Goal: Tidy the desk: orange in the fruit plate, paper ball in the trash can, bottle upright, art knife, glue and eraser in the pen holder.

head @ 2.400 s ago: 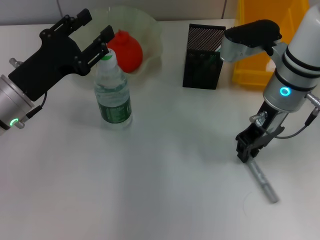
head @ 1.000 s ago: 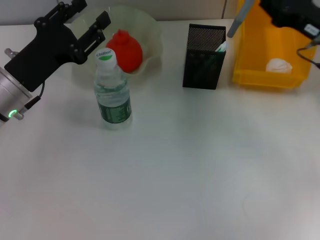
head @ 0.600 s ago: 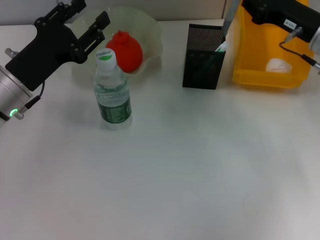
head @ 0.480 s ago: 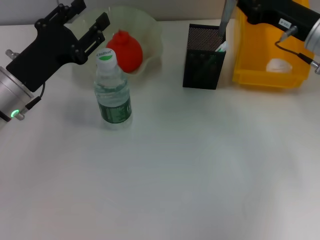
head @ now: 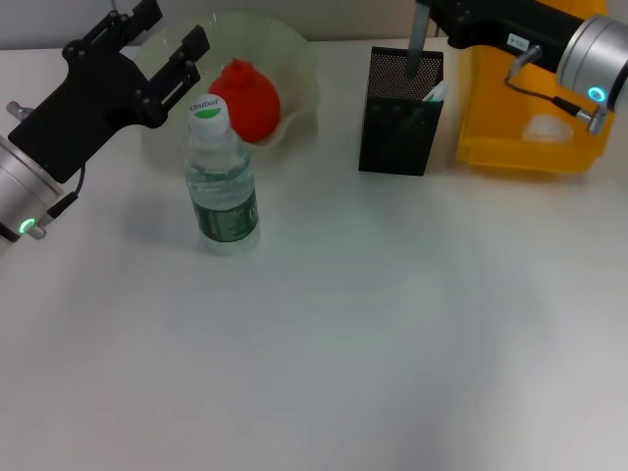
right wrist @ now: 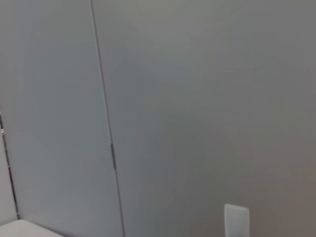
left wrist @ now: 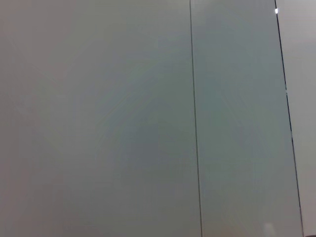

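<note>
Orange [head: 244,98] lies in the plate [head: 299,59] at 11 o'clock; bottle [head: 222,186] stands upright beside it. Paper ball [head: 548,128] is in the yellow can [head: 510,147] at 2 o'clock. Right gripper [head: 432,12] holds a grey knife [head: 416,44] upright over the pen holder [head: 397,118] at 12 o'clock, apparently the last item. Left gripper [head: 162,34], jaws wide, idles near the bottle cap.
</note>
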Tool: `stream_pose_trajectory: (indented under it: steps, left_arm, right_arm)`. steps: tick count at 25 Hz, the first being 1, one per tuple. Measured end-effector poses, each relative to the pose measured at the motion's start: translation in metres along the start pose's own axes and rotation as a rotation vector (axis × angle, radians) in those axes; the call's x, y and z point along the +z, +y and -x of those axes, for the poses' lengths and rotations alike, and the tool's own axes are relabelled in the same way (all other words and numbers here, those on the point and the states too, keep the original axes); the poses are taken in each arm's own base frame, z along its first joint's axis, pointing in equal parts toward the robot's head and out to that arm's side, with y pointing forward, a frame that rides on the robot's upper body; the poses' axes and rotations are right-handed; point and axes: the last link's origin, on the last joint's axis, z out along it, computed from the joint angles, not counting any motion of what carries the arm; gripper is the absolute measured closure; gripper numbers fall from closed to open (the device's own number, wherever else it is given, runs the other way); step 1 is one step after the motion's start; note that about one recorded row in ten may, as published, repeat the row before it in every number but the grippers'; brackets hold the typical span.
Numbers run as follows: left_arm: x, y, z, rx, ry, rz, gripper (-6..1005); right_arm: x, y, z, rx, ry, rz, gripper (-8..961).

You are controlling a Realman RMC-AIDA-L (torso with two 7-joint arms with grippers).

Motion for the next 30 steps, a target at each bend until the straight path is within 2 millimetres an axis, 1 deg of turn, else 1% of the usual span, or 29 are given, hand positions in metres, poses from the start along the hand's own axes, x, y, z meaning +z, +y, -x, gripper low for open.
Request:
stream_pose_trajectory:
  steps: [6,10,14,15,17,19,20,22,23,24,25,26,27,29,30]
  left_arm:
    - [0.002,0.000,-0.001,0.002,0.004,0.003,368]
    - [0.004,-0.001,-0.004,0.006,0.019,0.003,368]
    - [0.006,-0.001,-0.006,0.008,0.023,0.010,368]
    - [0.008,0.000,-0.006,0.006,0.026,0.017,368]
    - [0.009,0.000,-0.007,0.004,0.027,0.021,368]
    - [0.010,0.000,-0.008,-0.010,0.028,0.026,368]
    - [0.011,-0.003,-0.010,-0.042,0.025,0.033,367]
    - [0.010,-0.006,-0.012,-0.066,0.023,0.038,367]
    - [0.009,-0.008,-0.014,-0.082,0.018,0.047,367]
    - [0.007,-0.012,-0.018,-0.108,0.008,0.062,367]
    - [0.000,-0.018,-0.025,-0.129,-0.014,0.085,367]
    - [0.000,-0.018,-0.025,-0.129,-0.014,0.085,367]
    - [-0.004,-0.022,-0.030,-0.135,-0.030,0.099,367]
    - [-0.009,-0.027,-0.036,-0.146,-0.065,0.133,367]
    - [-0.011,-0.028,-0.040,-0.148,-0.089,0.163,367]
  right_arm:
    - [0.001,0.004,-0.003,-0.003,0.013,0.012,820]
    - [-0.001,0.005,-0.009,0.028,0.019,0.008,821]
    - [-0.006,0.003,-0.012,0.044,0.013,-0.001,722]
    - [-0.011,0.003,-0.013,0.067,-0.001,-0.001,697]
    - [-0.014,0.002,-0.013,0.080,-0.013,0.001,599]
    - [-0.024,0.003,-0.011,0.105,-0.052,0.019,501]
    - [-0.039,0.004,-0.005,0.127,-0.113,0.056,452]
    - [-0.054,0.005,0.002,0.146,-0.165,0.091,430]
    - [-0.054,0.005,0.002,0.146,-0.165,0.091,420]
    - [-0.061,0.006,0.006,0.161,-0.186,0.111,409]
    - [-0.072,0.008,0.012,0.182,-0.213,0.150,398]
    - [-0.072,0.008,0.012,0.182,-0.213,0.150,391]
    - [-0.080,0.009,0.019,0.199,-0.226,0.188,383]
    - [-0.082,0.010,0.022,0.207,-0.222,0.208,369]
    - [-0.083,0.013,0.028,0.217,-0.176,0.268,362]
